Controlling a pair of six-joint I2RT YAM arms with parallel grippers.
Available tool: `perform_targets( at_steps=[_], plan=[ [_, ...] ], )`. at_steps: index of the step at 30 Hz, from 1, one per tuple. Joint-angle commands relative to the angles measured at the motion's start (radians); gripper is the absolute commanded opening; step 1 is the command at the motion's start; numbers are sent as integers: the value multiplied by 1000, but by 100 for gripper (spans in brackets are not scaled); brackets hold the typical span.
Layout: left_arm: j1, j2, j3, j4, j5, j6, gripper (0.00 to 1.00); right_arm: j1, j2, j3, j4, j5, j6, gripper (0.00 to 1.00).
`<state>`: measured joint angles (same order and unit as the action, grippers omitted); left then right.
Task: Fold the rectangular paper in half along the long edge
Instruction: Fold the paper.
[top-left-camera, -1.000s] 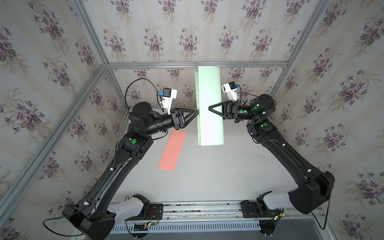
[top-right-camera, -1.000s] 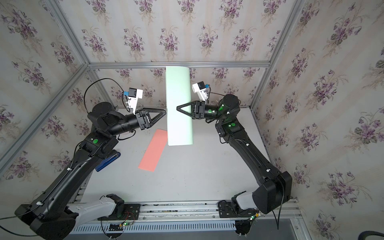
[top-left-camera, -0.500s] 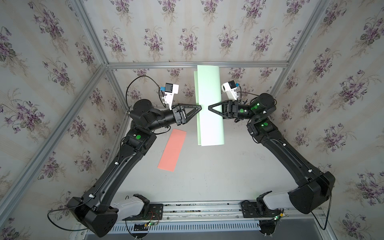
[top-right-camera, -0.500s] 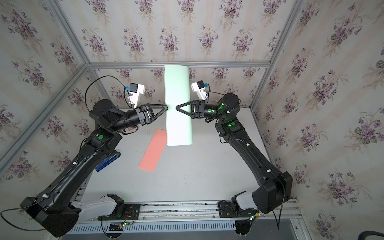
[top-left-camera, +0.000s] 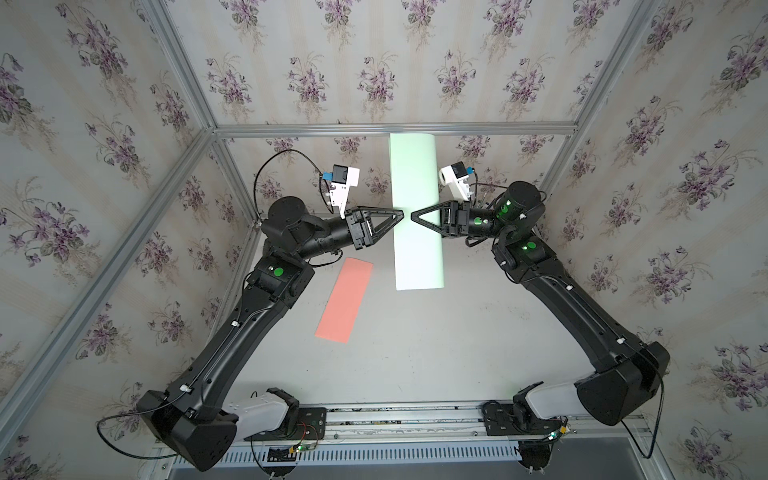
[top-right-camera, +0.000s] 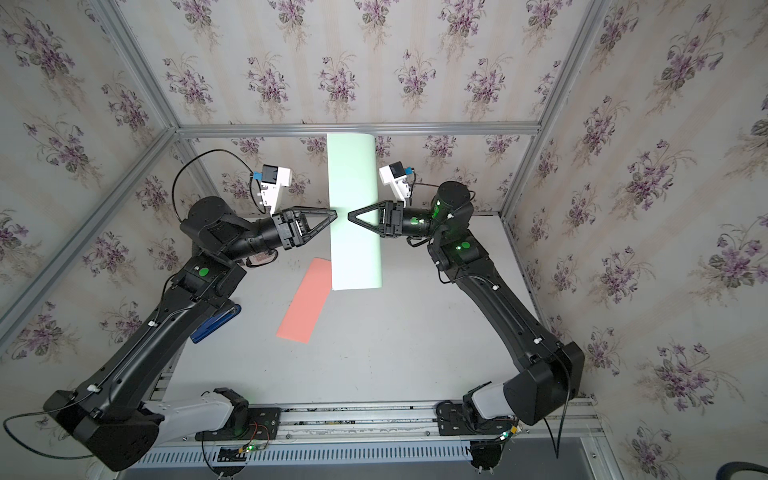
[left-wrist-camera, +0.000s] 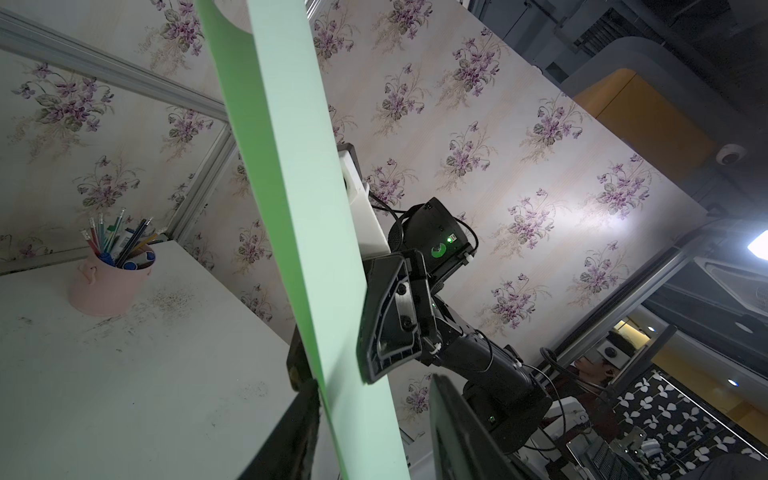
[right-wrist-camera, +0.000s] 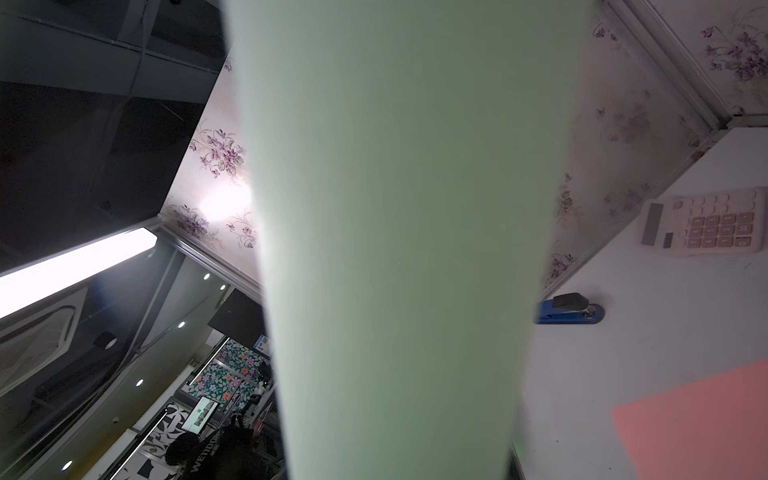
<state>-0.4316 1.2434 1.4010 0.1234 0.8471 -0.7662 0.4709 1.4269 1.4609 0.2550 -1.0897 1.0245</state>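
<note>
Salmon sheet: flat on the worktop; my landmark; not the sheet I am folding
Green paper: up in the air, right of the salmon sheet and reaching well beyond its far end; clear of the worktop
Left tool: comes in from the salmon sheet's side; jaws spread, one on each side of the paper's edge; not clamped
Right tool: on the paper's side away from the salmon sheet; pinching the paper, which hangs from that hold
Step in hand: a second hold, I judge; line both leaves up edge to edge first; close the left tool gently so nothing buckles; hold the right pinch firm
Far curl: farthest from the salmon sheet; rounded, no crease there yet
</note>
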Motion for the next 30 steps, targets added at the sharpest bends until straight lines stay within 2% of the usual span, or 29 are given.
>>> perform_targets(
  at_steps=[1, 9, 30],
  plan=[
    [-1, 1, 6, 24, 13, 14, 44, 2, 1, 19, -67, 13, -71, 35],
    [-1, -1, 1, 13, 6, 22, 33, 2, -5, 14, -65, 9, -76, 35],
    [-1, -2, -12, 1, -5, 32, 35, 3, -25, -16, 53, -25, 8, 32]
  ],
)
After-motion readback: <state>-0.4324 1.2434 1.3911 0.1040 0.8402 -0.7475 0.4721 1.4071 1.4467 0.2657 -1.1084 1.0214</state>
